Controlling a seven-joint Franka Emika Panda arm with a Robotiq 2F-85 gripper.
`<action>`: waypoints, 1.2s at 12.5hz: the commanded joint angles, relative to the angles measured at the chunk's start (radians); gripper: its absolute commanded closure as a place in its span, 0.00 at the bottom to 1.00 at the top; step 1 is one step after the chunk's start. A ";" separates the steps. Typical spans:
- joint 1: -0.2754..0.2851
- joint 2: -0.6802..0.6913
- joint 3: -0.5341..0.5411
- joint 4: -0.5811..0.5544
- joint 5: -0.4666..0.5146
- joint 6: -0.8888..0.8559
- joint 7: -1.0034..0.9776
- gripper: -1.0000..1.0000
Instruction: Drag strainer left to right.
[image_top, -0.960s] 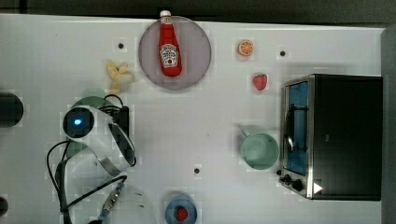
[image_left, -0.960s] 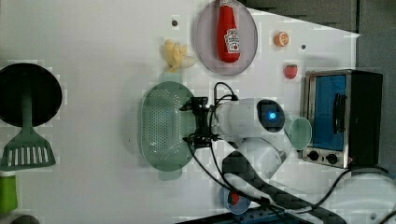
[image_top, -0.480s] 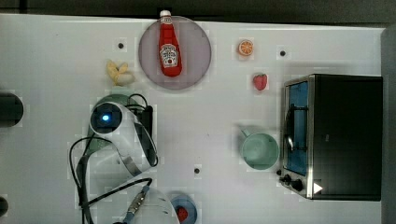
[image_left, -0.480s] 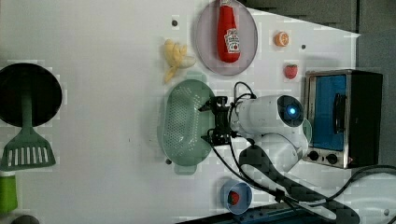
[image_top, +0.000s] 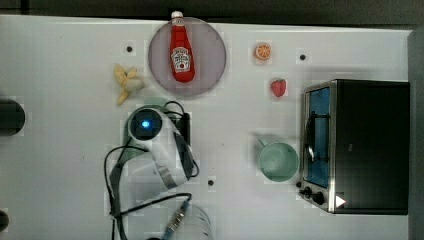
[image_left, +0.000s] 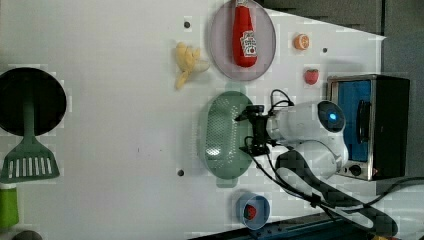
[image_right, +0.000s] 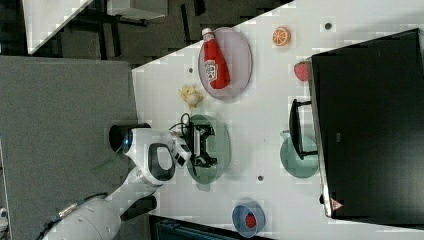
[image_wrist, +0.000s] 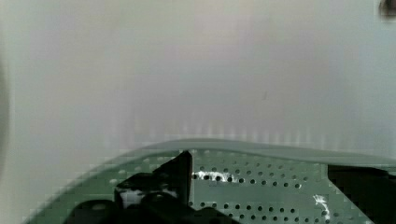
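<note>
Mint strainer (image_left: 220, 135) plain in left view, hidden under arm (image_top: 155, 140) in top view

In the top view the arm's white wrist covers nearly all of the strainer (image_top: 161, 102); a thin green edge peeks out at centre left. At the left edge of that frame a dark round thing (image_top: 10, 117) is cut off. In the left view a green object (image_left: 8, 206) is clipped at the lower left corner. The wrist view shows the strainer (image_wrist: 261, 179) cropped by the bottom edge, its holes partly behind a dark fingertip (image_wrist: 175, 175)
</note>
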 joint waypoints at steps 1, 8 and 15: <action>-0.044 -0.014 -0.030 0.017 0.016 0.023 -0.103 0.00; -0.052 -0.025 -0.133 -0.007 0.016 0.041 -0.235 0.00; -0.059 -0.025 -0.258 -0.008 0.016 0.073 -0.346 0.00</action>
